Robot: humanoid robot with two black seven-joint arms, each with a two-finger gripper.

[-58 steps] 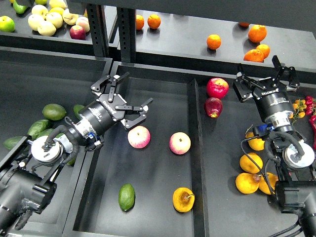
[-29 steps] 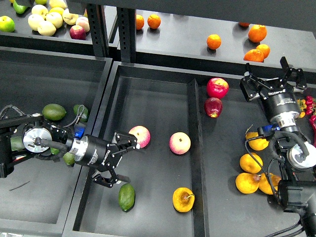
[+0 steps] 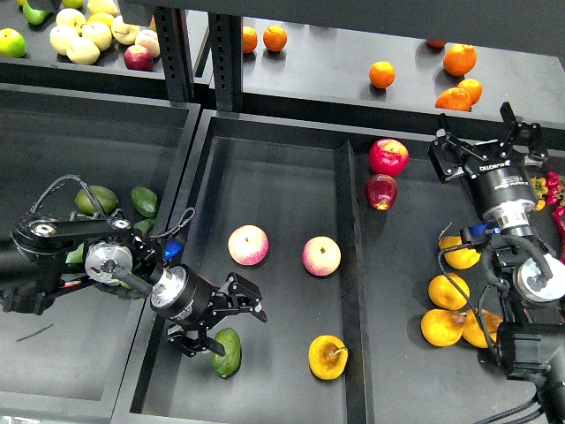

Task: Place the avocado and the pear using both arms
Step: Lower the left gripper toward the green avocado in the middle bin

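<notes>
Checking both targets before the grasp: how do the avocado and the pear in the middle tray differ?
The avocado is green and oval; the pear is yellow-orange and rounder, with a brown stem. The left gripper is open right at the avocado, while the pear lies alone, far from the right gripper. Both lie near the tray's front edge.

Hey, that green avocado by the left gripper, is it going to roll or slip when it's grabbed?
Probably somewhat. The avocado is smooth and egg-shaped, lying loose on the flat tray floor, so a nudge from the open left gripper may roll it. Its glossy skin could slip between narrow fingers.
</notes>
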